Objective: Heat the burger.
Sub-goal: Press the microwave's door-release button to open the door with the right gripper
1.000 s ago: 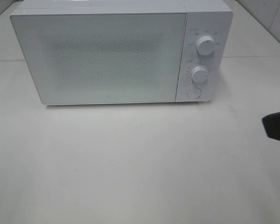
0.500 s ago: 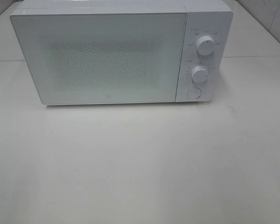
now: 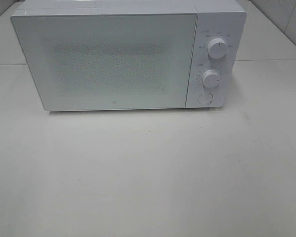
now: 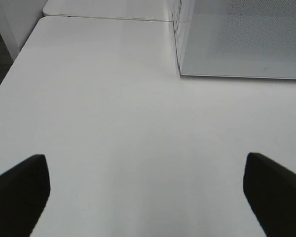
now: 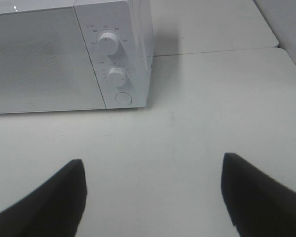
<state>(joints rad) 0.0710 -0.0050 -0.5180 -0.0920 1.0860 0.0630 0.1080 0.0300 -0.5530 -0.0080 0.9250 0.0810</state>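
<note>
The burger is out of view in every frame. A white microwave [image 3: 123,54] stands on the table with its door shut; its frosted door [image 3: 108,61] hides the inside. In the left wrist view my left gripper [image 4: 145,192] is open over bare table, near the microwave's lower left corner [image 4: 182,74]. My right gripper [image 5: 153,195] is open too, hovering above the table in front of the microwave's control panel [image 5: 113,64]. Neither gripper appears in the exterior high view.
The panel carries two round knobs [image 3: 217,48] [image 3: 211,78] and a round button [image 3: 204,98]. The white table [image 3: 148,173] stretches in front of the microwave. A seam between tabletops runs behind it [image 5: 212,52], and the table's left edge shows [image 4: 15,64].
One second ago a dark gripper tip showed at the right edge of the exterior high view; it has withdrawn out of that view. The microwave has not moved.
</note>
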